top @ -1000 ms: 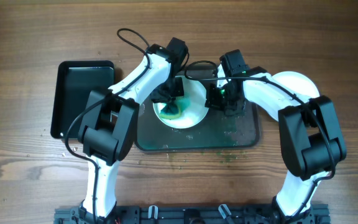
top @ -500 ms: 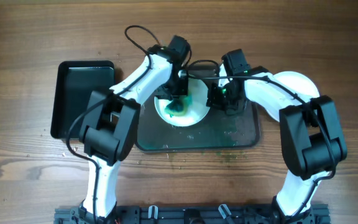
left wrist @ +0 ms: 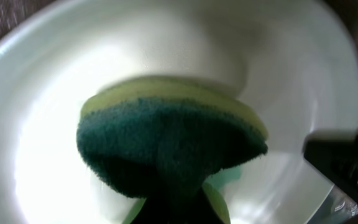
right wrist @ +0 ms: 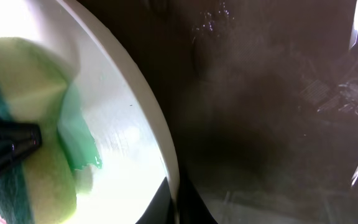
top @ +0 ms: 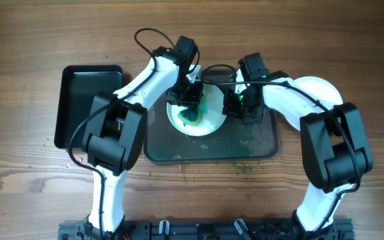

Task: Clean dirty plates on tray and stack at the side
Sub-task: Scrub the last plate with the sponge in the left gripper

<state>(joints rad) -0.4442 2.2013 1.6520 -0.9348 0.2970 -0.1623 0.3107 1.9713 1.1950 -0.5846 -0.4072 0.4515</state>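
A white plate [top: 205, 119] smeared with green lies on the dark tray [top: 259, 150]. My left gripper [top: 187, 95] is shut on a green and yellow sponge [left wrist: 166, 143] and presses it into the plate [left wrist: 55, 93]. My right gripper [top: 231, 105] is shut on the plate's right rim [right wrist: 160, 137], one finger on each side of it. The green smear [right wrist: 76, 134] and the sponge [right wrist: 36, 180] also show in the right wrist view.
A second white plate [top: 322, 87] lies on the wood at the right, partly under my right arm. An empty black tray [top: 85, 100] sits at the left. Green specks dot the tray and the table near its front edge [top: 245, 168].
My left gripper has moved the sponge from the plate's lower left toward its middle, leaving a green streak. The right gripper and plate have held still.
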